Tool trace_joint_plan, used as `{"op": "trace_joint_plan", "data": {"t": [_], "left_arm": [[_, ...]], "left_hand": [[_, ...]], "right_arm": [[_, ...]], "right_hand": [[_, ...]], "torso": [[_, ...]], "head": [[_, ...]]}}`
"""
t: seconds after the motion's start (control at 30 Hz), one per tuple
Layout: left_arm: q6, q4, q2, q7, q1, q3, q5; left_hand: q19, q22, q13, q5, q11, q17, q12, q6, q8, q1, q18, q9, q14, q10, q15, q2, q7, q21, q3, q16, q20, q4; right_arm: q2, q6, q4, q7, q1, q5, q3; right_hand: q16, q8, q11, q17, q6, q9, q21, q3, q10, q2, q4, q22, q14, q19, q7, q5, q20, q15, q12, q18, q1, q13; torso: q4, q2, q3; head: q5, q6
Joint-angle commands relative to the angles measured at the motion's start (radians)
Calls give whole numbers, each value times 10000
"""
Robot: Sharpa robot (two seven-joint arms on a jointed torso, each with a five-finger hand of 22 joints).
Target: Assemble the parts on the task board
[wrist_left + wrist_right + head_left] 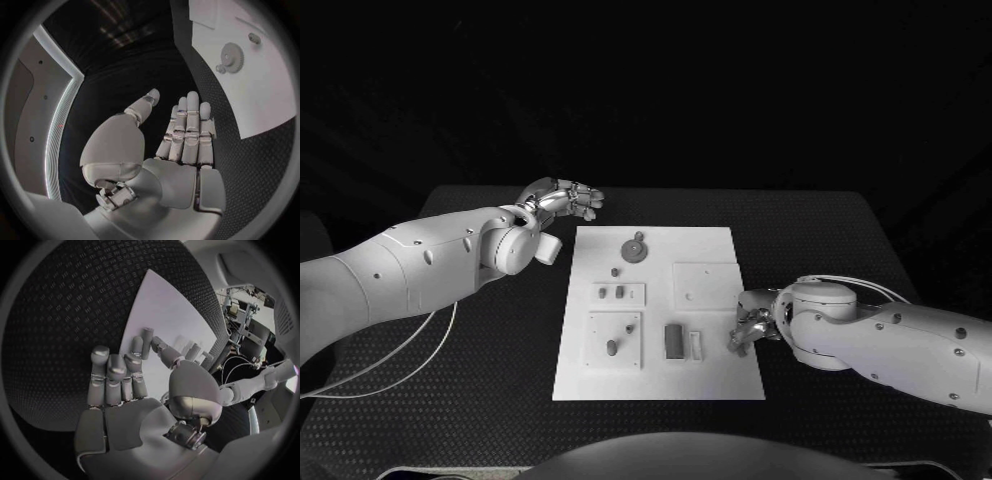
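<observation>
Head view: the left hand (563, 198) hovers over the black table (473, 400) just beyond the far left corner of the task board (661, 385), apart from it; the left wrist view shows its fingers (187, 125) straight, close together and holding nothing. The white board lies mid-table, carrying a gear-shaped part (635, 247) near its far end and smaller parts (617, 292) further down, too small to make out clearly. At the board's right edge the right hand (750, 330) hovers, fingers loosely curled over the rim. Whether it pinches anything I cannot tell; its fingertips (145, 335) hide the spot.
</observation>
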Motion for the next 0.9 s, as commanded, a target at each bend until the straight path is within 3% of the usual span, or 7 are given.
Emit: {"op": "trace_joint_plan", "data": {"t": [0.03,0.3,0.53,0.6,0.67,0.9], "left_arm": [[147,30,9,77,4,7,52],[147,32,2,77,4,7,52],[154,28,15,72,4,7,52],[163,25,13,71,4,7,52],[180,25,13,60,4,7,52],[181,24,17,60,4,7,52]], "left_hand": [[-9,193,-13,-42,-7,11,21,-24,59,-83,34,-17,38,42,11,-7,11,-66,20,-50,17,56],[-9,193,-14,-42,-6,12,20,-26,60,-86,34,-18,40,40,11,-5,12,-66,19,-51,17,60],[-8,193,-15,-43,-5,14,19,-29,59,-92,34,-20,41,39,11,-4,13,-66,16,-52,18,66],[-8,193,-15,-43,-5,14,19,-30,59,-94,34,-20,42,39,11,-3,13,-66,16,-52,18,68],[-8,193,-15,-42,-5,15,19,-31,59,-96,34,-21,43,38,11,-1,14,-66,16,-52,18,70],[-7,193,-15,-41,-4,17,18,-34,59,-101,34,-22,45,37,11,3,15,-66,15,-52,18,76]], "right_arm": [[171,-32,-120,-104,-252,-1395,-153],[174,-37,-126,-125,-357,-1258,-164],[-1,-202,-49,22,-353,279,-159],[-68,-281,-14,93,-343,1017,-157],[-82,-494,-20,159,-300,1780,-154],[-132,-1193,119,330,-165,3948,-142]], "right_hand": [[12,-1741,-61,18,-79,-211,58,204,-10,19,-27,-5,15,-17,47,-15,-51,-45,25,214,484,22],[2,-1744,-53,18,-71,-208,68,332,2,32,-7,-8,23,-26,52,-15,-25,-34,9,214,735,26],[-28,-1769,-42,6,-65,-229,49,557,14,241,34,-31,34,-39,65,22,33,-12,-31,214,773,13],[-68,-1798,-37,-11,-41,-265,0,1068,25,518,166,-68,42,-65,85,405,103,5,-76,214,703,-7],[-78,-1819,-19,-10,-9,-295,41,1419,63,637,134,-67,83,-20,90,781,154,21,-88,214,469,-3],[-104,-1847,-15,0,22,-330,95,1675,82,812,57,-74,117,26,90,1072,165,14,-107,214,-20,19]], "torso": [[-1,1,-1],[-3,-2,0],[-1,-4,2],[-2,-5,3],[-2,-5,1],[13,3,1]], "head": [[-8,-18],[12,-22],[30,-10],[30,-8],[31,-22],[57,-3]]}}
